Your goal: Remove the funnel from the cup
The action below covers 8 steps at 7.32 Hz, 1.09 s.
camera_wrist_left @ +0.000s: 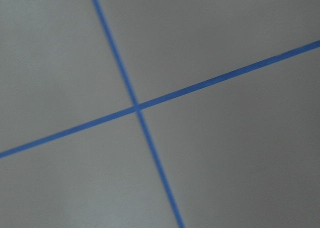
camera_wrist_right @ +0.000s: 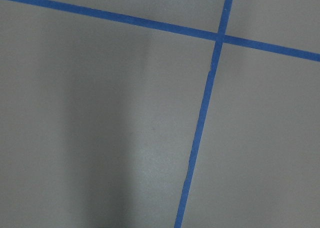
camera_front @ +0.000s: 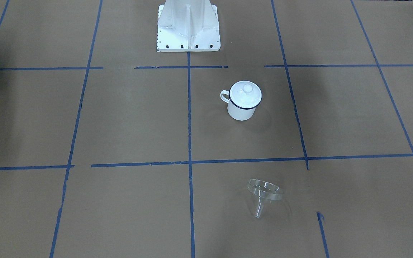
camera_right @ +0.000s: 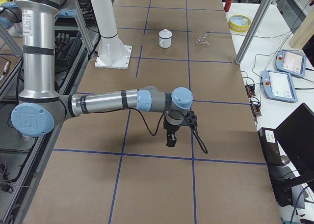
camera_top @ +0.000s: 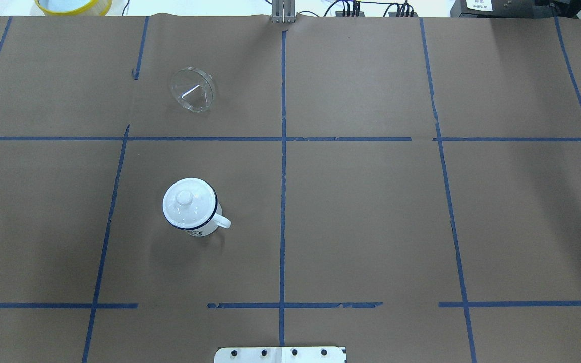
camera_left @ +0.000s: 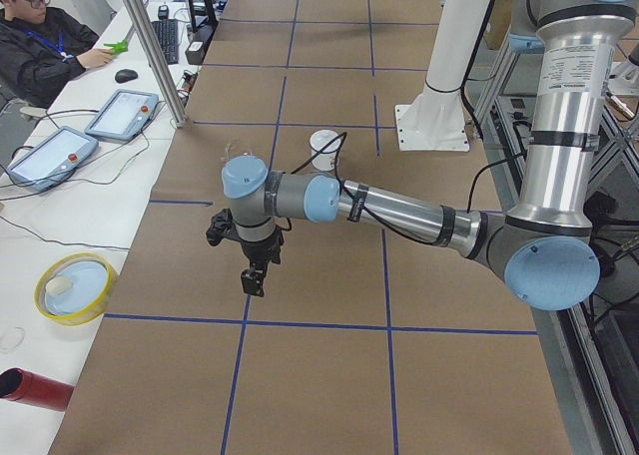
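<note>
The left arm [camera_left: 399, 211] is seen stretched low and nearly level over the table's end, its wrist bent so that the left gripper [camera_left: 255, 280] is pointed down over the brown paper [camera_top: 371, 212]. The right arm [camera_right: 108, 102] is held in the same way at the opposite end, with the right gripper [camera_right: 170, 139] hung downward. Nothing is seen between the fingers of either one. How far they are parted cannot be told, since both are shown only from the side. Only paper and crossing blue tape [camera_wrist_left: 137, 108] are shown by the wrist cameras.

Between the arms, on the robot's left half of the table, the cup [camera_front: 242, 107] is stood upright in front of the white base [camera_front: 188, 28]. It is covered by a white domed lid [camera_front: 246, 91], and its handle is turned toward the centre line. The funnel [camera_front: 262, 199] is found out of the cup, well apart from it and beyond a tape line, laid on its side with the spout toward the operators' side.

Farther off, a yellow-rimmed bowl [camera_left: 75, 287], two teach pendants [camera_left: 120, 114] and a seated operator [camera_left: 40, 36] are seen on a side bench.
</note>
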{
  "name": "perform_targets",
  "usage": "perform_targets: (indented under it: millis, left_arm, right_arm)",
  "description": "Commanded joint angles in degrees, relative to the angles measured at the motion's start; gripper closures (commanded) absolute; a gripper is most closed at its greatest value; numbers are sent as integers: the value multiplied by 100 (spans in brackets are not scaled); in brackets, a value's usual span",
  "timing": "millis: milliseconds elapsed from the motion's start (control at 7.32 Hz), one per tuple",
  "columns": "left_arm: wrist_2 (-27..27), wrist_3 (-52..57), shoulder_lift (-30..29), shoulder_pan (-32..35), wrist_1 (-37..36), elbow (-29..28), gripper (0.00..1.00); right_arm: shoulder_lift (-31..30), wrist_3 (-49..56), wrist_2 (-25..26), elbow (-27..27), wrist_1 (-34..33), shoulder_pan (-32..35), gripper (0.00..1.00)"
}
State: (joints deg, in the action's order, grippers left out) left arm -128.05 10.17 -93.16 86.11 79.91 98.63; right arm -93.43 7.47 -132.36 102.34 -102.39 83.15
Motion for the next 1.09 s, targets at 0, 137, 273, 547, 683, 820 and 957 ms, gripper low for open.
perform_targets:
  millis: [0, 137, 273, 547, 683, 820, 957]
  left_arm:
    - [-648, 20, 462, 527, 60, -82, 0]
    - [-634, -24, 474, 608, 139, -98, 0]
    - [-625, -33, 483, 609, 131, -194, 0]
    - [-598, -33, 492, 618, 104, -195, 0]
    - [-607, -33, 570, 627, 78, -152, 0]
    - [-633, -24, 614, 627, 87, -82, 0]
    - [-599, 2, 615, 618, 104, -72, 0]
  right_arm:
    - [0, 0, 0, -4, 0, 0, 0]
    - [0, 0, 0, 5, 0, 0, 0]
    - [9, 0, 0, -4, 0, 0, 0]
    - [0, 0, 0, 5, 0, 0, 0]
    - [0, 0, 0, -4, 0, 0, 0]
    - [9, 0, 0, 5, 0, 0, 0]
    - [9, 0, 0, -4, 0, 0, 0]
